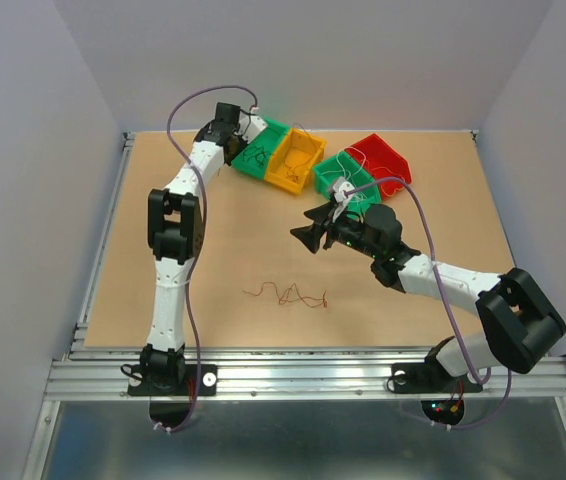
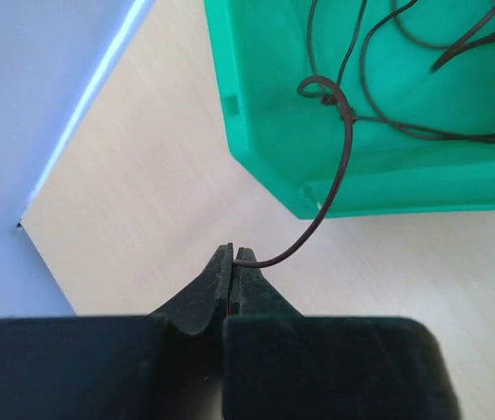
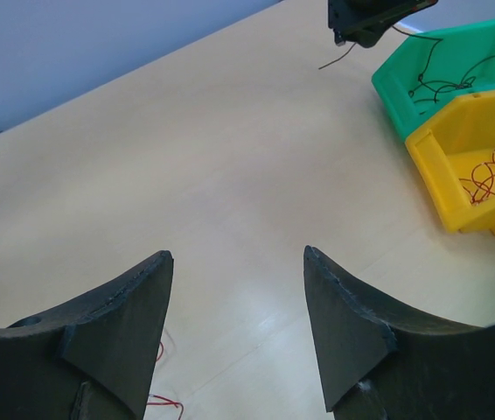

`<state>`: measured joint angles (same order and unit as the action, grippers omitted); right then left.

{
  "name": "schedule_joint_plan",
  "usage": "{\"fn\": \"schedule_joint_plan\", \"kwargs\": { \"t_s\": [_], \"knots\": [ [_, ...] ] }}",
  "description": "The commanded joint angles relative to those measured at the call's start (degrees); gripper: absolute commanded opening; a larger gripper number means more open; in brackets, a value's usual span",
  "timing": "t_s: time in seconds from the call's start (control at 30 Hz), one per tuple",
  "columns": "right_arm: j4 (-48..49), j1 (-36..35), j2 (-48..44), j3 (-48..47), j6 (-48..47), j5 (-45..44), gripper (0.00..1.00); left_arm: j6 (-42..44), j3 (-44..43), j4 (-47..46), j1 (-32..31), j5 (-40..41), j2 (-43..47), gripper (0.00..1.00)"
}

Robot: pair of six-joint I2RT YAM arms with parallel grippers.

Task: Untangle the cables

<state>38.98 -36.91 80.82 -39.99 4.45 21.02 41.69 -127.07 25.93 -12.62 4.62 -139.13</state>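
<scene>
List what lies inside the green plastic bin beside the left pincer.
Inside the green plastic bin curl thin dark brown wires; one arcs over its rim into the shut left pincer. The wrist view cuts off the bin's far part.

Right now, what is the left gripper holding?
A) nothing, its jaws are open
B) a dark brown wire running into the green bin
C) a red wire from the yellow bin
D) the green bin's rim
B: in the left wrist view the left gripper is pinched shut on the end of a brown wire, which arcs up over the wall of the green bin and into it.
</scene>
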Motion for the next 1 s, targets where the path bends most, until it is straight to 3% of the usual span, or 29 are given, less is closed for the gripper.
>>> {"fn": "schedule_joint_plan", "kwargs": {
  "t_s": [0.0, 0.27, 0.97],
  "knots": [
    [1.80, -0.45, -0.92, -3.17, -0.58, 0.52, 0.67, -1.70, -0.99, 1.05, -2.14, 3.64, 4.92, 0.00],
    [1.80, -0.54, -1.19, -2.99, -0.67, 0.52, 0.67, -6.18, -9.25, 1.23, -3.98, 1.71, 1.41, 0.00],
    [1.89, -0.45, -0.83, -3.26, -0.40, 0.87, 0.66, -6.28, -7.15, -19.15, -7.68, 1.00, -6.06, 0.00]
  ]
}}
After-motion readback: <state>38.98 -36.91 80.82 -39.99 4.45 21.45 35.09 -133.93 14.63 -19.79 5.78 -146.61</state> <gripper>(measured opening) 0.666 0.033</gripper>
